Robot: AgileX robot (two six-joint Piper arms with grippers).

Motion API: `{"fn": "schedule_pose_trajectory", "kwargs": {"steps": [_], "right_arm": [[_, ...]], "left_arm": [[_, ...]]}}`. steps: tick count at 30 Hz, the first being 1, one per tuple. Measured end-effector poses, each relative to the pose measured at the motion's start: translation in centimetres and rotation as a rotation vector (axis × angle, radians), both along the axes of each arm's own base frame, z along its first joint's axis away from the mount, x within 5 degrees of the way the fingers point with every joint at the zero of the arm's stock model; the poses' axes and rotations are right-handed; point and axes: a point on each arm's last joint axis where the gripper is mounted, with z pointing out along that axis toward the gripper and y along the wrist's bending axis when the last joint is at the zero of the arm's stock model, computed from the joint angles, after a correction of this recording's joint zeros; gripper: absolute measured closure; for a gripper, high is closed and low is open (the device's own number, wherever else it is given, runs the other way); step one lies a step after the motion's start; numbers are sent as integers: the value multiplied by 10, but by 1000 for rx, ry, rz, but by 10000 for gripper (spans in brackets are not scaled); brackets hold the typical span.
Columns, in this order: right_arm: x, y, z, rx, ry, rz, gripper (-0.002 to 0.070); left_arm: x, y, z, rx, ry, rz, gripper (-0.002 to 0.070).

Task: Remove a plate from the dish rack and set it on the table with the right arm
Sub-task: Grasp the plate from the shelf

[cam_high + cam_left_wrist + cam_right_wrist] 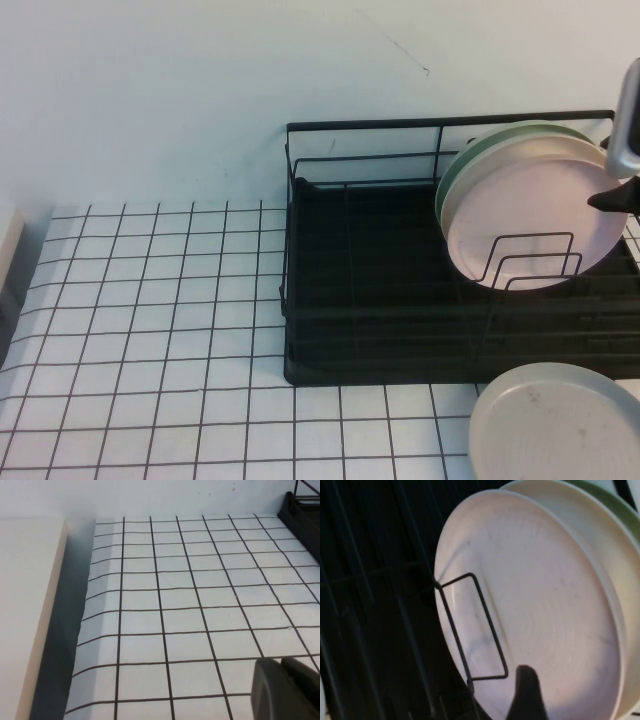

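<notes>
Three plates (535,215) racked; one tabled.

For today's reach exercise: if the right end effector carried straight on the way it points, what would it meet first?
Most likely the pink plate standing in the dish rack: the right end effector faces its front. Exact gap unclear.

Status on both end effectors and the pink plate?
Right end effector at pink plate, upright in dish rack. Left end effector parked over table. Wire divider fronts plate.

pink plate (540,215), black dish rack (370,300), grid-lined table (150,320)
</notes>
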Motion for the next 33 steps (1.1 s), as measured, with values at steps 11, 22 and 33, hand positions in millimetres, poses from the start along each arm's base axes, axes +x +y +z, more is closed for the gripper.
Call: {"fn": "schedule_pose_trajectory", "kwargs": {"steps": [11,22,33], "right_arm": [[38,6,-28,-31,-5,-9,266],[51,3,-42,-47,-35,-50,483],[48,2,-28,-49,-92,-66,616]], "left_arm": [[0,0,0,2,0,0,678],[0,0,0,2,0,0,678],[0,0,0,2,0,0,678]]}}
